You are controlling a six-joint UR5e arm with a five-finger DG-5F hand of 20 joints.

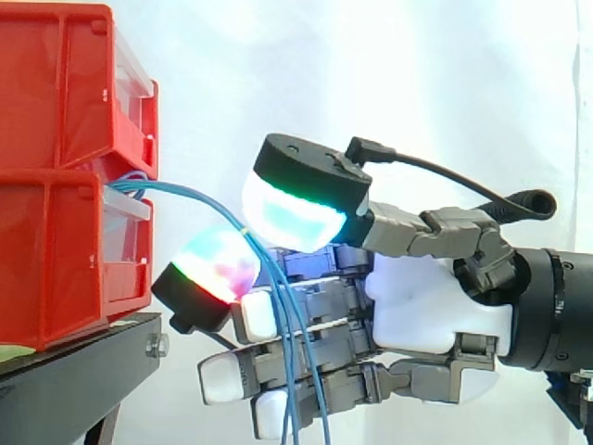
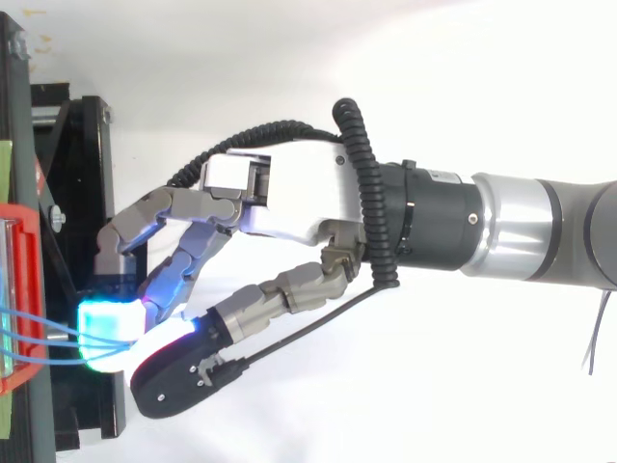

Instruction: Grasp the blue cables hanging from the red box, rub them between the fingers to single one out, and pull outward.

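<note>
Red box: the lower red box (image 1: 56, 269) sits on the black stand (image 1: 74, 371), with its front at the stand's edge that faces the hand. A second red bin (image 1: 56, 83) is stacked on top of it.
Where the cables are: we see the blue cables (image 1: 199, 197) leave the top front of the lower box. They arch rightward off the stand's edge, then bend and hang straight down in front of the fingers.
How the cables look: they are thin, glossy, light blue strands. They lie spread apart at the box, draw together at the fingertips and spread a little below the bend. We cannot give a sure count.
Fingers: two glowing fingertips (image 1: 215, 262) meet at the bend, one above the strands and one below. We judge them clamped on the bundle. From above, the lit pads (image 2: 106, 323) press together just off the stand's edge. The other fingers lie straight beneath, behind the hanging lengths.
Hand: the hand (image 1: 417, 297) reaches in level from the right, its palm well apart from the stand.
Relation that matters: the box lies to the left of the pinch. The stretch of cable between them runs roughly level, along the hand's own line. In our judgement, pulling outward means drawing to the right, away from the stand's edge.
Step in hand: more than one strand seems caught, so we judge the singling-out not yet done.
</note>
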